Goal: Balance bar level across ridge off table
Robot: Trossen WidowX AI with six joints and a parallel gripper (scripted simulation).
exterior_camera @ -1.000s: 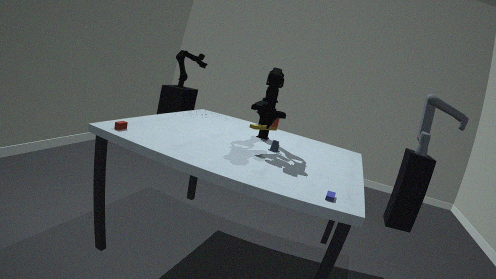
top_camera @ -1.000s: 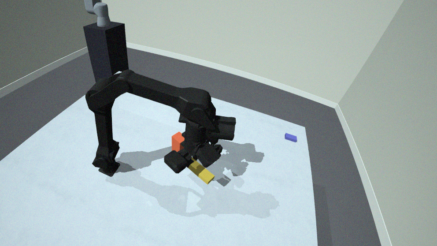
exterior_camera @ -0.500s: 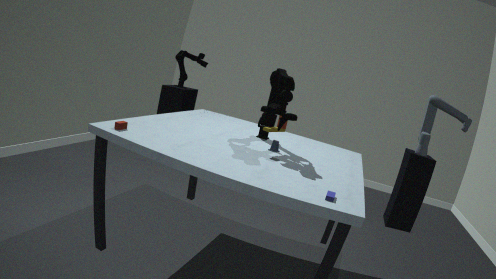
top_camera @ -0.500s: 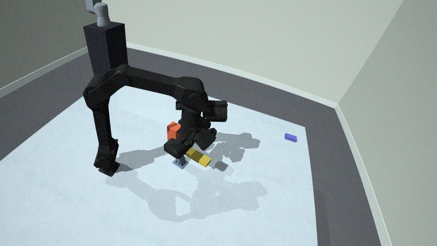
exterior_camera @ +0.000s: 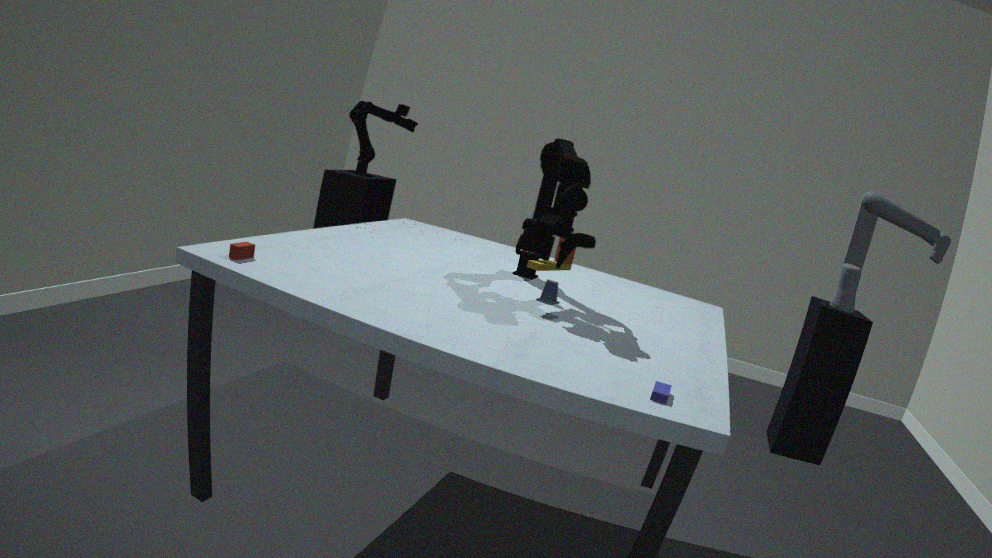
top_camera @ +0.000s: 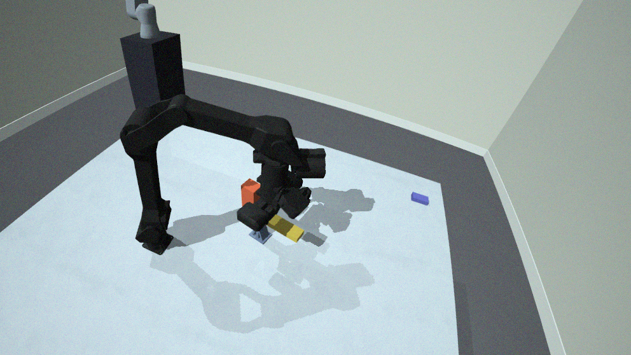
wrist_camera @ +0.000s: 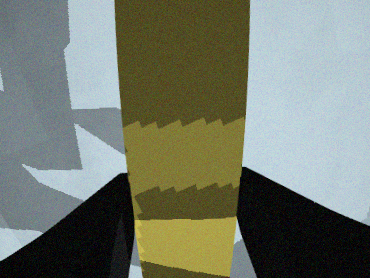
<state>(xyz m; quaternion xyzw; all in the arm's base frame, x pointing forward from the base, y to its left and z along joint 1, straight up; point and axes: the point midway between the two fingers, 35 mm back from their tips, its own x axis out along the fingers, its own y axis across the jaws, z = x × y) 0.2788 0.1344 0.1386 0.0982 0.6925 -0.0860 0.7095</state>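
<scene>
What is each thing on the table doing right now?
gripper: shut on the bar.
bar: yellow and orange, held in the air above the ridge, not resting yet.
ridge: upright on the table, nothing on it.
purple block: lying near the table edge.
red block: sitting at a far corner.

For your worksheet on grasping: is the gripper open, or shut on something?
Shut on the yellow bar. The wrist view shows the bar running between the gripper's two dark fingers, lifted off the table.

Your arm (top_camera: 207,121) arches up and over, wrist bent straight down — the hand (top_camera: 270,214) hangs low, fingers clamped on the bar (top_camera: 286,228).
</scene>
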